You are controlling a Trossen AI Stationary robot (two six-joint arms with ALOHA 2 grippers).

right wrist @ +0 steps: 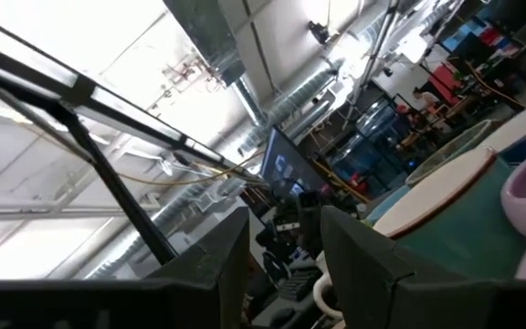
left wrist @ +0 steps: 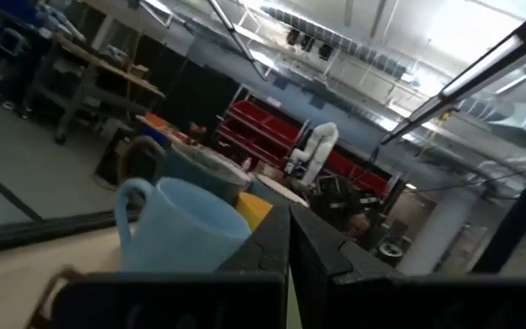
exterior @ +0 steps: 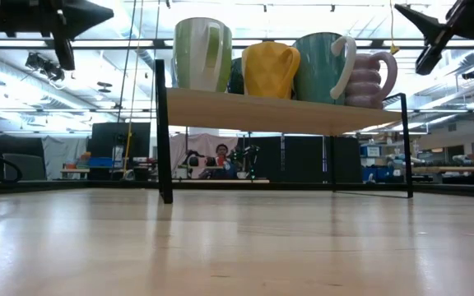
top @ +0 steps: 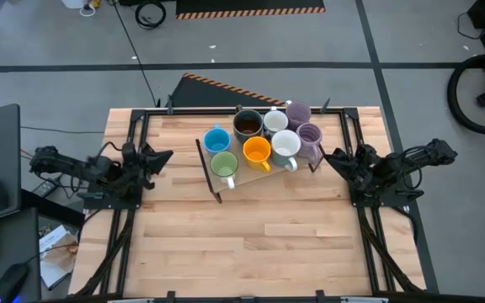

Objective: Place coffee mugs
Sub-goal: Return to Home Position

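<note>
- My left arm (top: 99, 168) is matt black all over: a chain of chunky, knuckled links rising from a squarish dark base.
- My right arm (top: 394, 168) is its twin, with the same black finish and lumpy joints.
- From above, each arm's jaws show as narrow black wedges that taper to points.
- On the left wrist camera, the fingers (left wrist: 336, 265) are flat, hard-edged slabs in dark grey with bevelled tips.
- On the right wrist camera, the fingers (right wrist: 373, 265) look just the same: angular, matt, dark grey to black.
</note>
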